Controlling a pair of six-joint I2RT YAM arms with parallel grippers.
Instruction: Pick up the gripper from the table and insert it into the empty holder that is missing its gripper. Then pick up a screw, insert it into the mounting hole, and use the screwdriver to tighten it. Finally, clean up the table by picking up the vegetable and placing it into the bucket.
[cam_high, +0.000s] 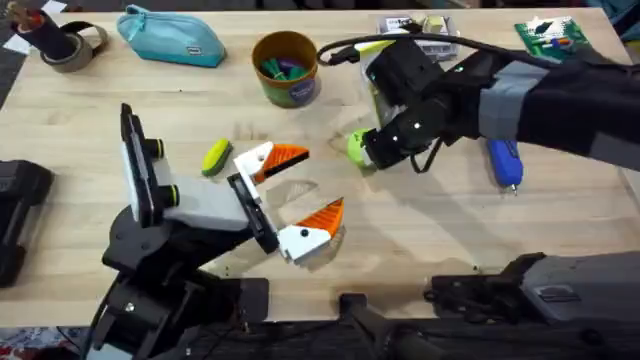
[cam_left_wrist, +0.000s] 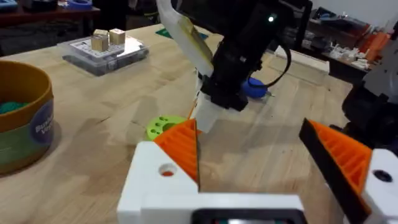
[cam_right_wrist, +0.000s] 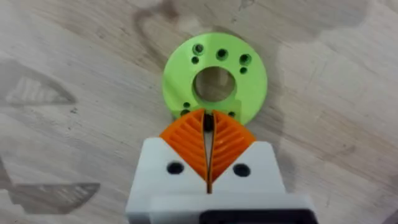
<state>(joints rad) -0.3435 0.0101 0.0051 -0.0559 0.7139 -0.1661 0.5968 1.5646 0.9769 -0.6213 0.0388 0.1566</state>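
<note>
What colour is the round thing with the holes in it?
The disc is lime green. It shows best in the right wrist view, flat on the table.

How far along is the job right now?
Nothing looks finished. In hand: the right gripper, fingers closed, is down at the rim of the disc, which lies flat on the table. Left: insertion, screw, tightening; screwdriver lies unused, vegetable outside the bucket.

Disc (cam_high: 355, 148) mostly hidden under right arm, screwdriver (cam_high: 505, 163) partly covered
</note>
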